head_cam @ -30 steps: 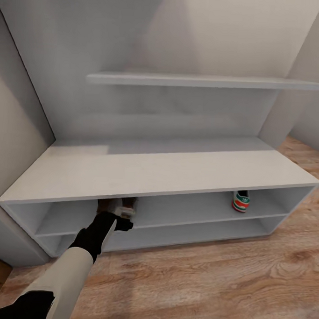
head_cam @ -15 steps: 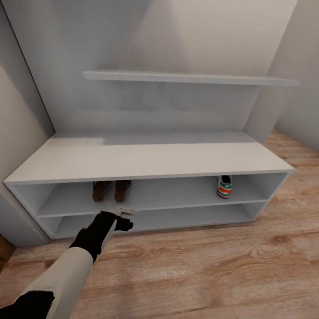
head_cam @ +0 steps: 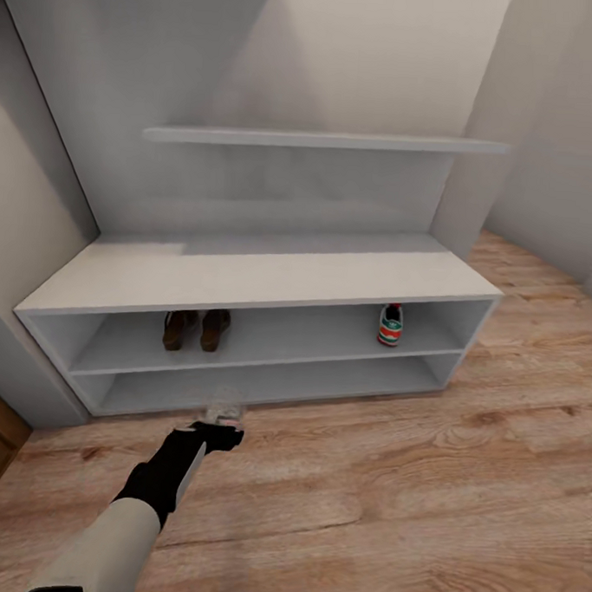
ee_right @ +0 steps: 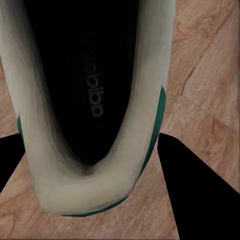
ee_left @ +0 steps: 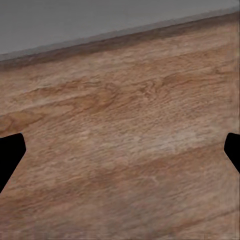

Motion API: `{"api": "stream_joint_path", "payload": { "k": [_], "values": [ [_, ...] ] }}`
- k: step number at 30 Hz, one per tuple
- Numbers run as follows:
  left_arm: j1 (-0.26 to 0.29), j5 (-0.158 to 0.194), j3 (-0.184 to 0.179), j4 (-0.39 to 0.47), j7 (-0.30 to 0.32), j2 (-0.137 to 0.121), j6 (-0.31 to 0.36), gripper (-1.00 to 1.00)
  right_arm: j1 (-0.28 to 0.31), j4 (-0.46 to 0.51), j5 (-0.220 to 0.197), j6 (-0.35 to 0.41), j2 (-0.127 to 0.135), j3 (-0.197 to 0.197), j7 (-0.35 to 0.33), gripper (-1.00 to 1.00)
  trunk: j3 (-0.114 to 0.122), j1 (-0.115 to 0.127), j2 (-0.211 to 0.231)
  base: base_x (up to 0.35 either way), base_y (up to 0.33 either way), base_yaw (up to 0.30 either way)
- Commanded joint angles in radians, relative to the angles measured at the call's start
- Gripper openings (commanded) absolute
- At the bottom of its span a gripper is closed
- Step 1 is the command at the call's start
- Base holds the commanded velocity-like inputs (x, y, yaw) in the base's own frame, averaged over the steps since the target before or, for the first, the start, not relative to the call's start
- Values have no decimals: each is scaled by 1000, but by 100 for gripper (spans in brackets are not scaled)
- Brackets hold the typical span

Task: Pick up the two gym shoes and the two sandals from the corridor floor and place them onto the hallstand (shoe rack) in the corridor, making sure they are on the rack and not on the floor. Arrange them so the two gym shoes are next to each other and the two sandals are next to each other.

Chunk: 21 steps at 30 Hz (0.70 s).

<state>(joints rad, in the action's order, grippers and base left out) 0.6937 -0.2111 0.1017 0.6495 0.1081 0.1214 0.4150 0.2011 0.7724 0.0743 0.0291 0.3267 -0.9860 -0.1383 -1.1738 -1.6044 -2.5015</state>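
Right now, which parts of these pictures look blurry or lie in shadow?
Head view: the left tool at the arm's end is smeared and ghostly; the dark brown sandals sit in shade under the pale grey hallstand's top. Right wrist view: the cream-white gym shoe is soft-edged, its opening nearly black. Left wrist view: the wood-plank floor grain looks soft.

Two sandals [head_cam: 197, 329] left, gym shoe [head_cam: 390, 325] right, on hallstand [head_cam: 271, 277] shelf.
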Motion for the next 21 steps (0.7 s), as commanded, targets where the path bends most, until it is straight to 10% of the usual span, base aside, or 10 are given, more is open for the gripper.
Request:
{"api": "stream_joint_path", "payload": {
  "k": [1, 13, 21],
  "values": [
    [-36, 1, 23, 2, 35, -11, -42, 100, 1, 1, 7, 3, -1, -5, -7, -100, -1, 1, 0, -281, -202, 0],
    [-352, 203, 121, -3, 603, -241, -465, 100, 1, -26, 7, 2, -6, -4, -7, -100, -1, 1, 0, -212, -139, 0],
    [-470, 247, 181, -14, 762, -303, -602, 100, 1, -39, 8, 1, -6, -3, -8, -100, -1, 1, 0, -35, -12, 0]
  ]
}}
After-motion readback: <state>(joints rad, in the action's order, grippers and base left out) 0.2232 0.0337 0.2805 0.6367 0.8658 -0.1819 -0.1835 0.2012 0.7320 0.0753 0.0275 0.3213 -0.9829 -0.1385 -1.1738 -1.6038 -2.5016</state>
